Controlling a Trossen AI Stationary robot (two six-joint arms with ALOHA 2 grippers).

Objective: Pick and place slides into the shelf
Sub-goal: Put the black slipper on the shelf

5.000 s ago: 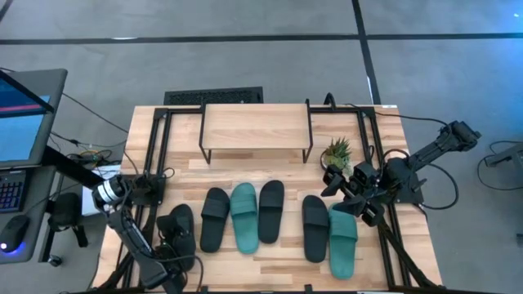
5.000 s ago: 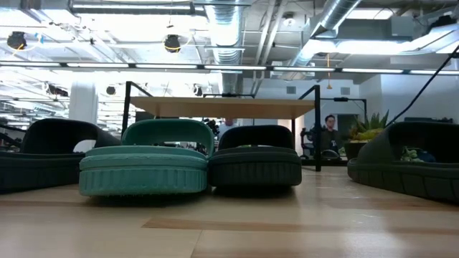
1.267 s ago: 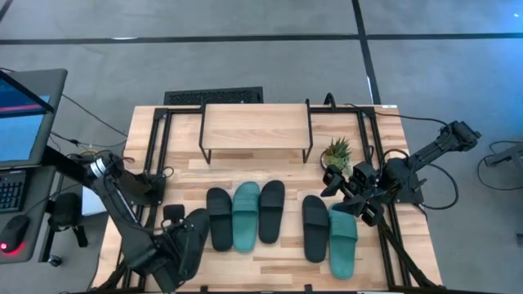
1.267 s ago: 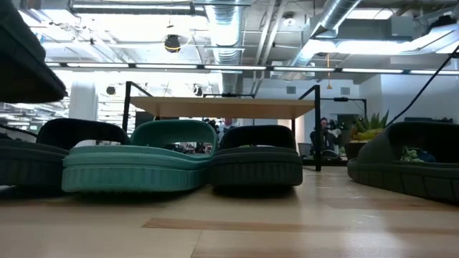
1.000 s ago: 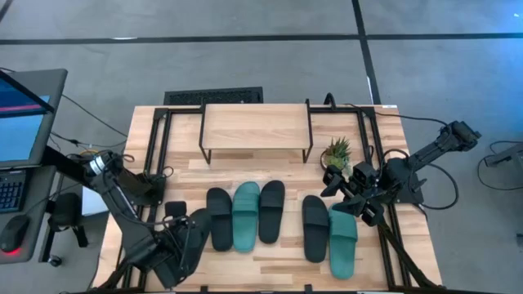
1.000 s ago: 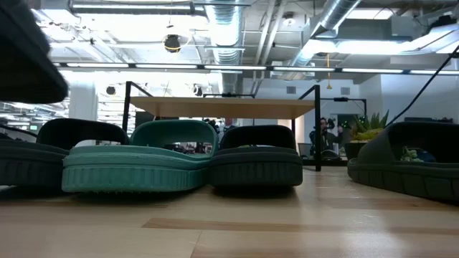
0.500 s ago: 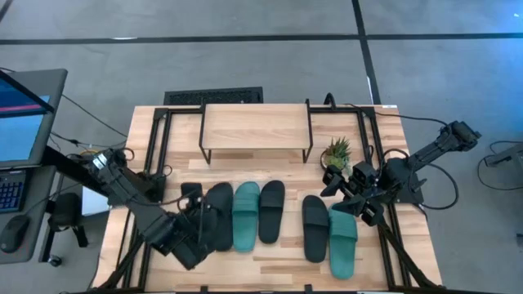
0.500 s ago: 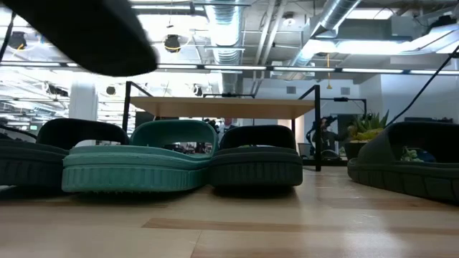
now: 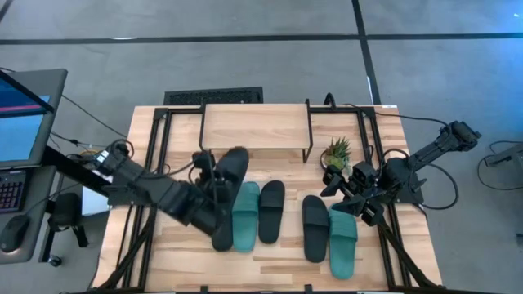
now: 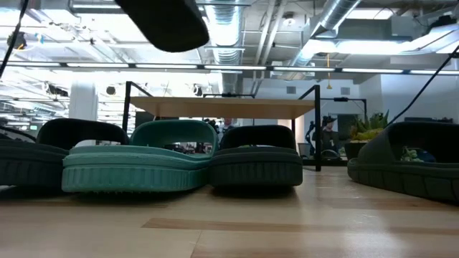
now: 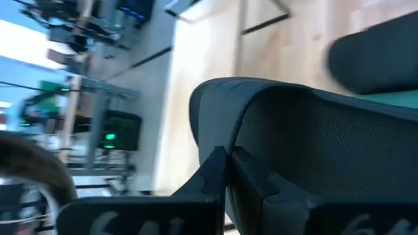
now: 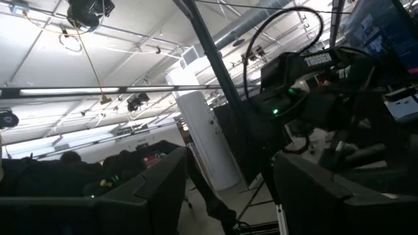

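The left gripper (image 9: 214,186), jaws clamped on a black rubber slide sandal (image 9: 231,167), holds it mid-frame, below the light wooden shelf (image 9: 255,126). The right gripper (image 9: 337,184) waits at right, jaws part open and empty.

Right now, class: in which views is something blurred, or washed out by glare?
Low view: the lifted black slide is a dark, soft-edged blur against bright ceiling lights. Left wrist view: the same slide, shut in the left tool, fills the lower right of the frame, edges smeared. Right wrist view: ceiling strip lights glare white.
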